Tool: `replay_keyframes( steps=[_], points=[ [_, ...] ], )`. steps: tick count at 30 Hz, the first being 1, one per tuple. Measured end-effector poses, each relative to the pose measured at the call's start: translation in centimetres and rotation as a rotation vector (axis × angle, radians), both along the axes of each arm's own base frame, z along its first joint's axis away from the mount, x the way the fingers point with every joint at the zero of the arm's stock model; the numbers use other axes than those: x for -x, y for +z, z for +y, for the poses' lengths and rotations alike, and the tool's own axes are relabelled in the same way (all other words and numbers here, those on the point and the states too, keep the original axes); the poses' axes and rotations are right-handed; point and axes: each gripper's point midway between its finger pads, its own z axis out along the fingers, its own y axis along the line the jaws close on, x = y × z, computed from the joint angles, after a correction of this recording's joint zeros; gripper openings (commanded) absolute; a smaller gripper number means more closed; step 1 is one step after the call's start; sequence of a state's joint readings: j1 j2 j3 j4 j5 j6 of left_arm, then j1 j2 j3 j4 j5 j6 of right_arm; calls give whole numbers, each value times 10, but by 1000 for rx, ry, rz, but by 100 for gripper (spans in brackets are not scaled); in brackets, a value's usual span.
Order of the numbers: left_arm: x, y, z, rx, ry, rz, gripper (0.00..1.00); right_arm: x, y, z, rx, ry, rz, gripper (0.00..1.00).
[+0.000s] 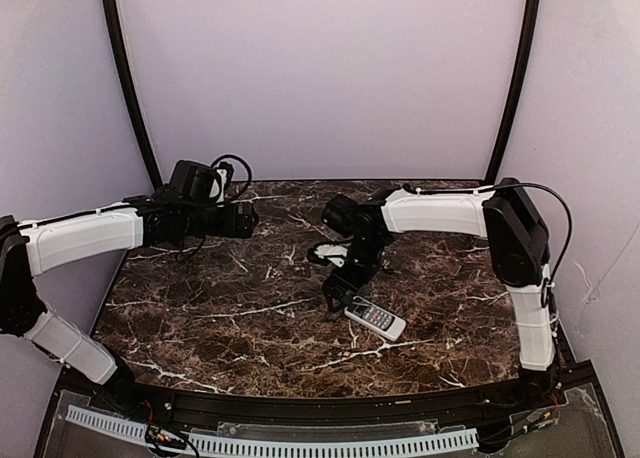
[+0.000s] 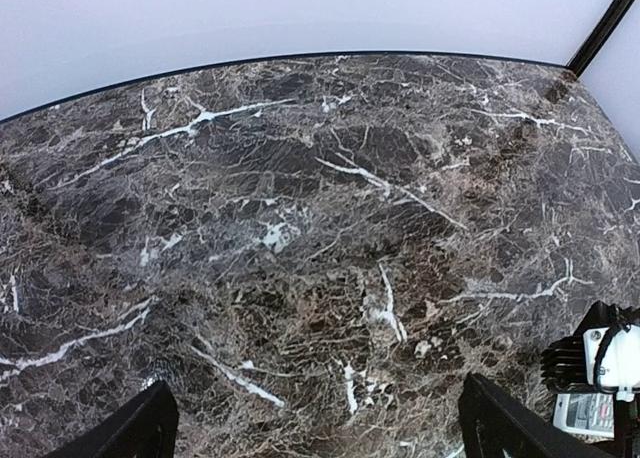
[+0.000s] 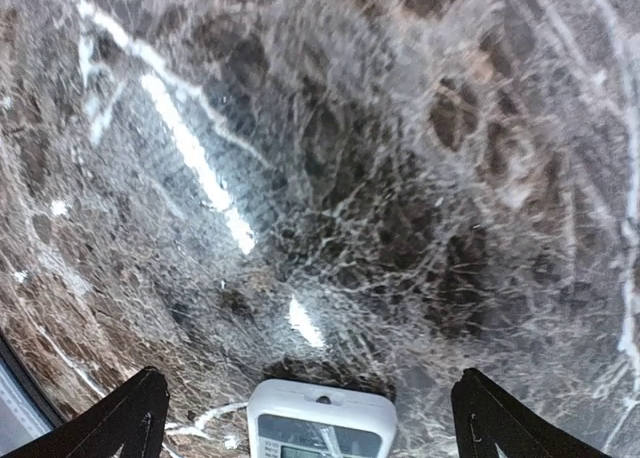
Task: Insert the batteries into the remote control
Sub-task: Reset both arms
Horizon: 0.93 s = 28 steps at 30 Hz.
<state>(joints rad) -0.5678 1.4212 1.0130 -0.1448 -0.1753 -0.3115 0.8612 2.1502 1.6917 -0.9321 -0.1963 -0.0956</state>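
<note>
The white remote control (image 1: 376, 318) lies face up on the marble table, right of centre, its screen end toward the right gripper. In the right wrist view its top end (image 3: 322, 418) sits between my spread fingers, low in the frame. My right gripper (image 1: 340, 296) is open, pointing down just over the remote's far-left end. My left gripper (image 1: 250, 218) is open and empty, held above the back left of the table; in the left wrist view its fingertips (image 2: 150, 428) frame bare marble. A corner of the remote (image 2: 590, 415) shows there at the right edge. No batteries are in view.
The dark marble table (image 1: 220, 308) has a curved black rim at the back. Purple walls close in the back and sides. A small white part of the arm shows at the right wrist, partly hidden.
</note>
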Motion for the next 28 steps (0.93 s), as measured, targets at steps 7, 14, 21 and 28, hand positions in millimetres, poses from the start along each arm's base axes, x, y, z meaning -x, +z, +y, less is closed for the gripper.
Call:
replay_keyframes(
  steps=[7, 14, 21, 28],
  points=[
    [-32, 36, -5, 47, -6, -17, 99, -58, 74, -4, -288, -102, -122, 99],
    [-53, 21, 14, 75, 3, 68, 98, -100, 132, -76, -532, -286, -253, 99],
    [-35, -35, 27, 85, 19, 216, 99, -94, 113, -148, -673, -494, -250, 99],
    [-1, -92, 35, 89, 35, 341, 99, -69, 89, -156, -765, -554, -196, 99]
  ],
)
